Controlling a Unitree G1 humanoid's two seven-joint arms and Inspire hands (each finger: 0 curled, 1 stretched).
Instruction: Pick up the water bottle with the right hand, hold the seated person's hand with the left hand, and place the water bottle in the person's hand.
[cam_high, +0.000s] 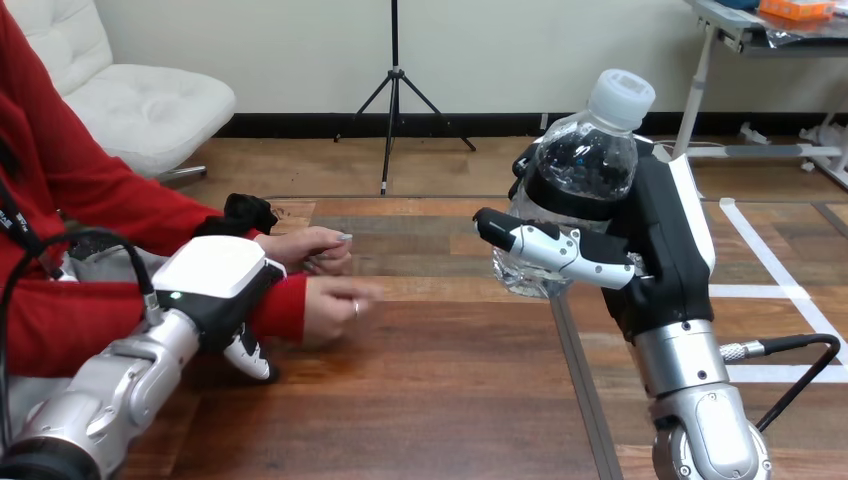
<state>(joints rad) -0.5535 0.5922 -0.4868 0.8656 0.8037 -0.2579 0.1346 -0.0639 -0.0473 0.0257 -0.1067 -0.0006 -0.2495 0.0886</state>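
Observation:
My right hand (665, 240) is raised over the table's right part and is shut on a clear water bottle (585, 165) with a white cap. The bottle is tilted, with its cap up and to the right. My left hand (215, 272) lies over the person's red-sleeved wrist (285, 305) at the left, its white back facing up. The person's hand (335, 303) reaches past it to the right, low over the table. Their other hand (305, 245) rests just behind it. A wide gap separates the bottle from both of the person's hands.
The wooden table (430, 400) stretches across the view, with a metal seam (580, 380) running front to back under my right arm. The person's arms come in from the left edge.

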